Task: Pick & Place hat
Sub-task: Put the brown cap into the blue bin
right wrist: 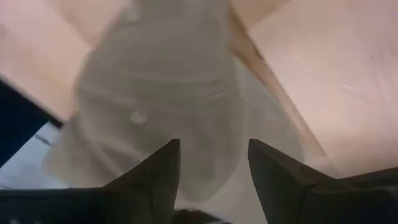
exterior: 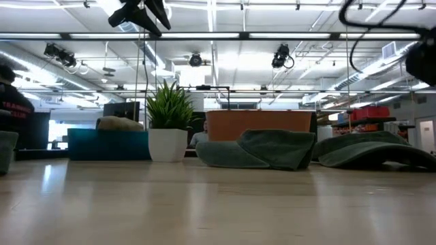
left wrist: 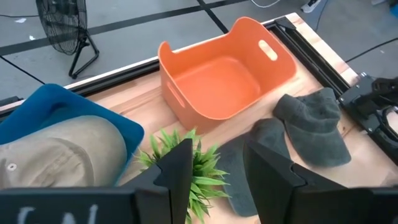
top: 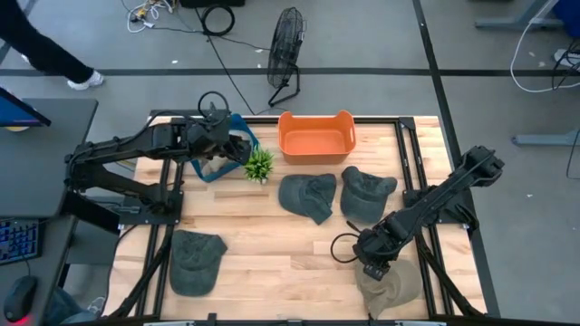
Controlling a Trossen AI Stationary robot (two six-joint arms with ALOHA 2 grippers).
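Observation:
A tan hat (top: 391,282) lies on the table near its front right corner. My right gripper (top: 370,265) is open just above that hat's left part; in the right wrist view (right wrist: 208,168) the pale hat (right wrist: 161,93) fills the space beyond the fingers. I cannot tell whether they touch it. My left gripper (top: 241,147) is open and empty, raised over the blue bin (top: 210,167) at the far left. A second tan hat (left wrist: 56,155) lies in that bin (left wrist: 68,102). Three dark green hats (top: 306,196) (top: 367,191) (top: 197,261) lie on the table.
An orange bin (top: 315,136) stands at the far edge's middle. A small potted plant (top: 259,165) stands beside the blue bin, under my left gripper's fingers (left wrist: 180,168). Bare wood lies in the front middle of the table (top: 281,272). A person's leg shows beyond the far left.

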